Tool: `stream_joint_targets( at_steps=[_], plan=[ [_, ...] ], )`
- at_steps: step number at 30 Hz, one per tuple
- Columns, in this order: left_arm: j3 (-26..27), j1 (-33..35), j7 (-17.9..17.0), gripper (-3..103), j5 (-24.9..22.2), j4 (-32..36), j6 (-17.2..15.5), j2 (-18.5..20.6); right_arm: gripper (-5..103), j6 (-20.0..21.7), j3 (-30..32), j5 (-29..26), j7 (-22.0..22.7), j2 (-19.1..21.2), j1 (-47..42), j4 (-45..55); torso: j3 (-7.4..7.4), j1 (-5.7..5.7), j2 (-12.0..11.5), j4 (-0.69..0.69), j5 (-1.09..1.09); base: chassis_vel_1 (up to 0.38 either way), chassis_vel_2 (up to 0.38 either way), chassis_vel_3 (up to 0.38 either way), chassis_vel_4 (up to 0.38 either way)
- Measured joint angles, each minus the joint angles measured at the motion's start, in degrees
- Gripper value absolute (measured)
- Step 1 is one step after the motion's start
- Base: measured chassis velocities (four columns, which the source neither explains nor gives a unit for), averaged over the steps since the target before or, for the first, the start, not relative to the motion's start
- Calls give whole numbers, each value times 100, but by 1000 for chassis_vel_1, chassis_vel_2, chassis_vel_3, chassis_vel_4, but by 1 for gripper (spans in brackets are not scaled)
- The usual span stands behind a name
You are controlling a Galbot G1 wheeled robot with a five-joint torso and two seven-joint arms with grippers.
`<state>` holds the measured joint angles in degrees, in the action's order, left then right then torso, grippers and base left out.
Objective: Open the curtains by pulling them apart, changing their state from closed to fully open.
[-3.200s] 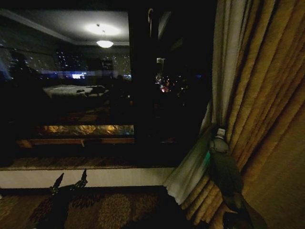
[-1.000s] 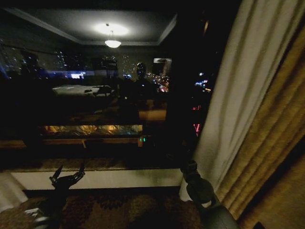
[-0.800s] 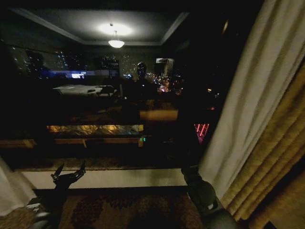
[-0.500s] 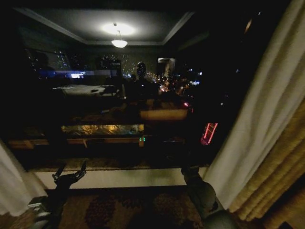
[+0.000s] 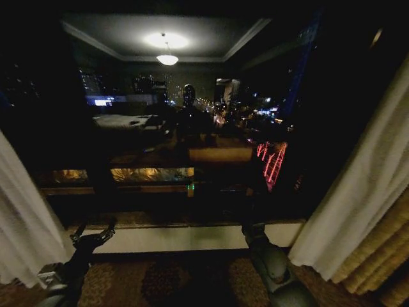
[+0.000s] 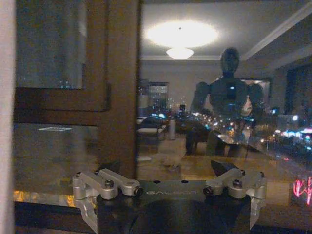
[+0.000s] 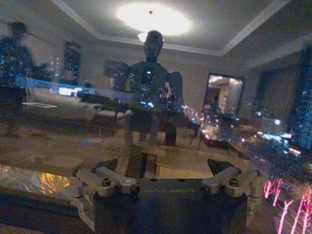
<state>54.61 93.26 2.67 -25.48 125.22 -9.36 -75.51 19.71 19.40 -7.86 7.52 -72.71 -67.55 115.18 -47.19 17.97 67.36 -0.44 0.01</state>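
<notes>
**Nearly open: finish with a check, not a tug**

Now the window [image 5: 192, 128] stands bare between the curtains: the left sheer panel [image 5: 25, 217] and right sheer panel [image 5: 358, 204] hang at the edges, beside the golden drape [image 5: 390, 262]. We judge little remains. Our left claw [image 5: 92, 235] and right claw [image 5: 252, 231] hover low, both spread wide, holding nothing.

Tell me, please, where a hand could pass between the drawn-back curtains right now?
The wide dark window between the left sheer panel and the right sheer panel is free. Low down, the open left gripper and right gripper hang before the white sill, crowding it.
</notes>
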Motion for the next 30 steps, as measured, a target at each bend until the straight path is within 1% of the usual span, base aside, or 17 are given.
stream_joint_targets(
  at_steps=[9,19,22,26,30],
  plan=[
    [-10,5,14,100,-1,9,14,17,100,-9,18,6,-4,-22,21,-28,0,1,0,0,0,352,359,-334,-367],
    [-31,68,27,100,26,77,26,-67,100,-18,15,8,-6,-19,29,-37,0,1,0,1,-2,365,354,-362,-353],
    [-32,95,30,100,35,104,30,-83,100,-20,4,8,-6,-24,44,-45,-1,1,-1,-1,3,370,353,-397,-352],
    [-26,111,30,100,42,121,32,-89,100,-27,-1,8,-6,-28,52,-52,0,1,0,0,-1,314,349,-324,-335],
    [-29,115,30,100,57,137,35,-91,100,-73,2,8,-6,-27,45,-56,0,0,-1,0,1,354,366,-347,-359]
  ],
)
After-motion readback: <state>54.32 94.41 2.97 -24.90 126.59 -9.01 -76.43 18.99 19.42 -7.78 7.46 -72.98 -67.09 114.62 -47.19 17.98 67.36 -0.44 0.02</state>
